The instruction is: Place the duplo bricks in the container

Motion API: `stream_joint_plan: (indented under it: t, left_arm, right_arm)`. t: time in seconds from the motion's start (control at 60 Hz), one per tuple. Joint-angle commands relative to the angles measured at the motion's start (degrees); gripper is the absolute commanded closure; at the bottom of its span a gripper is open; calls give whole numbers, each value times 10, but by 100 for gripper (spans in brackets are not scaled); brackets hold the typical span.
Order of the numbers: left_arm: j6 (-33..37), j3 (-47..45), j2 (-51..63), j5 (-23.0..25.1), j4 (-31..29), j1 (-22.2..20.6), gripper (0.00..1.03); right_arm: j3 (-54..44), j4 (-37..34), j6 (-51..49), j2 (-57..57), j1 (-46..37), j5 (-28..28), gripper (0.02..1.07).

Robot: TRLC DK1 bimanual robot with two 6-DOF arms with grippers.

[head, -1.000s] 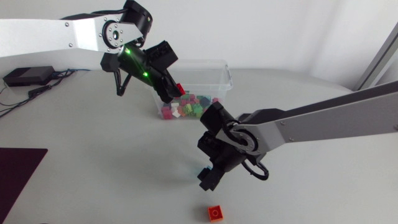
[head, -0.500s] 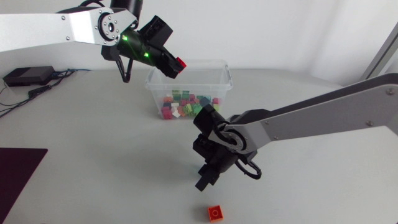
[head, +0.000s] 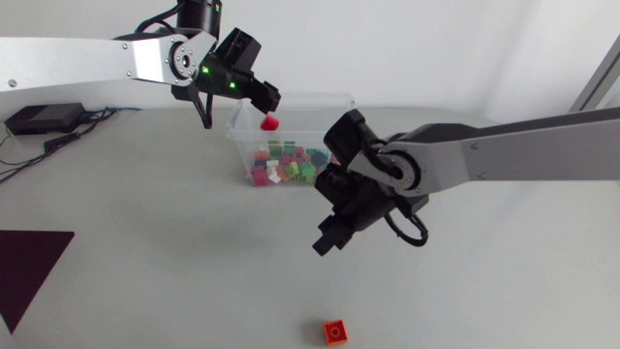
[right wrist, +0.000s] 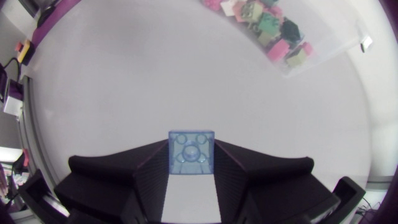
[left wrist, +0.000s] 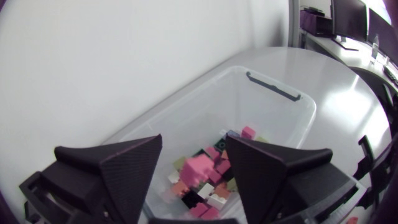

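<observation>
Our right gripper (right wrist: 191,147) pinches blue brick (right wrist: 191,154) from both sides, studs toward camera. Container (head: 320,96) lies ahead, well apart. Left gripper (head: 263,97) hangs over it, fingers spread, empty. Red brick (head: 269,123) sits just beneath, above pile. Head view hides blue brick. Only right wrist view shows it.

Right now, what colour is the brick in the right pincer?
The square duplo brick is translucent light blue; right wrist view.

container (head: 347,98) open-topped, left arm (head: 97,60) apparently overhead
</observation>
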Motion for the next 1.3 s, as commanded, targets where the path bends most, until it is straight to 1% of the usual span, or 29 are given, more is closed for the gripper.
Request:
stream_joint_plan:
  t: [0.0, 0.183, 0.25, 0.383, 0.633, 0.75, 0.817, 0.9, 1.0, 1.2, 1.25, 1.283]
  left_arm:
    - [-26, -2, 2, -13, 20, 8, 4]
    - [-45, -19, -11, -71, 34, 25, 4]
    - [-67, -24, -15, -81, 31, 39, 4]
    - [-74, -55, -43, -82, 20, 57, 4]
    - [-67, -155, -125, -81, 23, 60, 4]
    - [-64, -201, -167, -81, 43, 56, 4]
    - [-67, -223, -186, -81, 58, 53, 4]
    - [-67, -244, -202, -81, 65, 52, 4]
    - [-66, -268, -222, -81, 79, 57, 4]
    - [-63, -306, -264, -81, 81, 71, 4]
    - [-58, -313, -273, -81, 82, 71, 4]
    - [-55, -323, -286, -81, 82, 73, 4]
  right_arm:
    - [28, -12, -5, -26, -16, -2, 94]
    - [106, -24, -2, -45, -51, -8, 94]
    - [132, -21, 1, -45, -61, -9, 94]
    - [177, -5, 8, -32, -73, -10, 94]
    - [253, 39, 25, 23, -82, -10, 94]
    - [276, 54, 32, 46, -84, -10, 94]
    - [281, 72, 32, 55, -86, -9, 94]
    - [288, 97, 32, 67, -93, -9, 94]
    - [306, 111, 31, 90, -101, -10, 94]
    - [341, 147, 32, 141, -106, -10, 93]
    - [355, 149, 34, 158, -106, -8, 89]
    - [367, 149, 37, 172, -106, -4, 81]
